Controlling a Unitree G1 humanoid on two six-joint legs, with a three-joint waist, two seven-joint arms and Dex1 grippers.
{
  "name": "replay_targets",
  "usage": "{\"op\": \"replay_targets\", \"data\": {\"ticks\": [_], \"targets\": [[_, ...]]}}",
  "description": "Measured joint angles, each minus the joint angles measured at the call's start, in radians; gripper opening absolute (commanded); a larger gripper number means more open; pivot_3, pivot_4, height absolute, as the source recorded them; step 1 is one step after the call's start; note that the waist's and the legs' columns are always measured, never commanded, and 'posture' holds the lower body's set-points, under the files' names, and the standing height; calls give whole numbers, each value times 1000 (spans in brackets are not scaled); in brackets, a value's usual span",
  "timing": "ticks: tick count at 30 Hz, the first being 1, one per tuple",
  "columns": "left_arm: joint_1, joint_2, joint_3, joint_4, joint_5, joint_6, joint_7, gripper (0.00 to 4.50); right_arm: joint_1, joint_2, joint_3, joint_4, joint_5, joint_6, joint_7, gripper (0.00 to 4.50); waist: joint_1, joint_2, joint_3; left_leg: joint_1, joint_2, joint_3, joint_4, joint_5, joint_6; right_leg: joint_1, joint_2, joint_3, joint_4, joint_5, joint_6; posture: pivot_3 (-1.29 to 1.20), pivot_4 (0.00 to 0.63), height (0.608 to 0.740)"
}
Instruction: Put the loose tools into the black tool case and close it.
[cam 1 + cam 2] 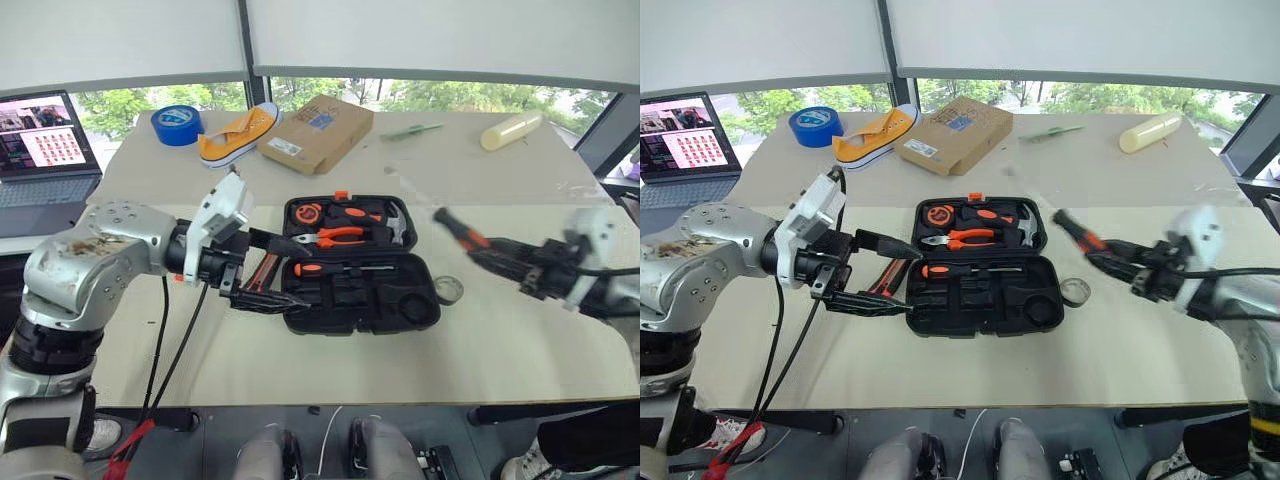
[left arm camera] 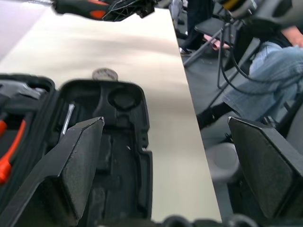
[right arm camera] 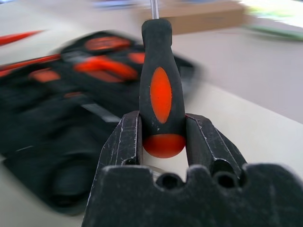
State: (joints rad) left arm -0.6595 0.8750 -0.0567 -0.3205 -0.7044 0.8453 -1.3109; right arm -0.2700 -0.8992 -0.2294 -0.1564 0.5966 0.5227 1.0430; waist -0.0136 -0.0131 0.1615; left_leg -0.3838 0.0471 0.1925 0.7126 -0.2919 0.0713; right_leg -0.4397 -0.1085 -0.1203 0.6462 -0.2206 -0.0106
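Observation:
The black tool case lies open in the middle of the table, with orange-handled pliers, a hammer, a tape measure and one screwdriver in its recesses. To the right of the case, above the table, my right gripper is shut on a black-and-orange screwdriver whose shaft points toward the case. At the case's left edge my left gripper stands open and holds nothing. A slim red-orange tool lies beside it. A small grey tape roll rests on the table by the case's right edge.
At the back of the table are a blue tape roll, a yellow shoe, a cardboard box, a green item and a cream cylinder. A laptop stands far left. A seated person's leg is beyond the table.

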Motion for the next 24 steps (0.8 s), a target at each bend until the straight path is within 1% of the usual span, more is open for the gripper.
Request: {"op": "replay_targets", "data": {"ticks": [4, 7, 11, 13, 16, 24], "targets": [[39, 56, 8, 13, 7, -25, -39, 4500, -174, -19, 192, 86, -114, -117, 171, 952, 1, 0, 0, -1, -1, 0, 1, 0, 0, -1, -1, 0, 0, 0, 0, 0, 150, 731], [83, 72, 30, -1, -1, -33, -38, 4500, -305, -1, 324, 243, -251, -297, 275, 952, 8, -1, 1, -2, -1, 0, 1, 0, 0, -1, -3, -2, 0, 0, 0, 0, 150, 731], [119, 76, 46, -30, -5, -33, -12, 4500, -378, 35, 415, 439, -378, -490, 348, 952, 13, -1, 1, -3, -2, 0, 2, 0, 1, -2, -3, -2, 0, 0, 0, 0, 150, 731], [124, 76, 58, -37, -5, -33, 5, 4500, -401, 52, 430, 514, -414, -561, 375, 952, 11, -1, 1, -4, -2, 0, 2, 0, 1, -2, -3, -2, 0, 0, 0, 0, 150, 731], [126, 76, 71, -39, -6, -33, 20, 4500, -427, 71, 441, 582, -438, -621, 395, 952, 7, -1, 1, -4, -1, 0, 2, 0, 1, -2, -3, -2, 1, 0, 0, 0, 150, 731], [130, 77, 76, -46, -8, -33, 38, 4500, -466, 107, 447, 680, -497, -675, 397, 952, 2, -1, 1, -4, -1, 0, 2, 0, 0, -2, -3, -3, 1, 0, 0, 0, 150, 731]]}}
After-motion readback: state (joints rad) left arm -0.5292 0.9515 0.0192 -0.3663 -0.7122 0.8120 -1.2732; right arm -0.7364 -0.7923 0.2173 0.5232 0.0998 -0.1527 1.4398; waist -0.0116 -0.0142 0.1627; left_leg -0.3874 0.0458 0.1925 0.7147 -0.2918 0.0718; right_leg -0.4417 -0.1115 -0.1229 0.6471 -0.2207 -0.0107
